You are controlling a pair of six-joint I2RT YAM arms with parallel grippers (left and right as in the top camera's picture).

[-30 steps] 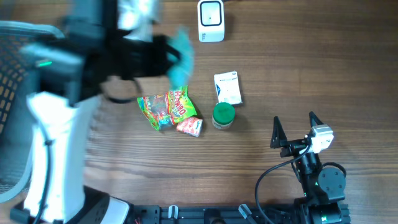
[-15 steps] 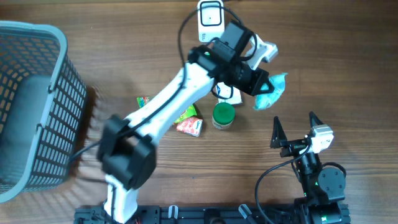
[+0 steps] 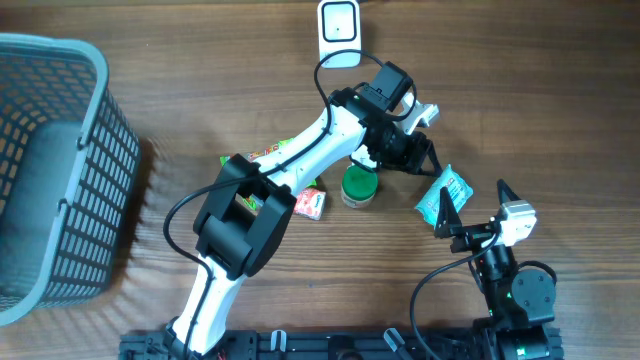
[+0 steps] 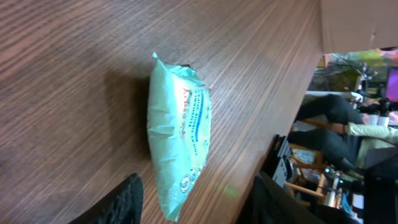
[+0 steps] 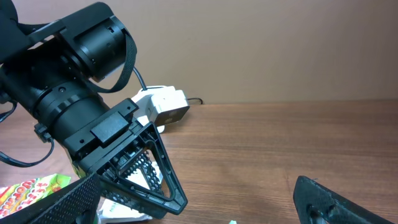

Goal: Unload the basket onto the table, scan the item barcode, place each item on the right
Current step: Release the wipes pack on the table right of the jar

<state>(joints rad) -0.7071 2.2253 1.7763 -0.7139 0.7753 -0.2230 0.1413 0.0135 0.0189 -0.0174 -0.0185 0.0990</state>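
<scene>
We can't read any text cleanly here. Teal packet (image 4: 177,146), right of the green-lidded jar (image 3: 359,184): rows of blue lettering along its face, a short red word near one end and a small round mark near the other, all too blurred to make out. Sweets bag (image 5: 31,186), left of the jar: red and green print, mostly under the arm, so no word is legible. Small red-and-white packet (image 3: 310,203), just left of the jar: print too small. White scanner (image 3: 339,33), well above the jar: we can't resolve any marking.
</scene>
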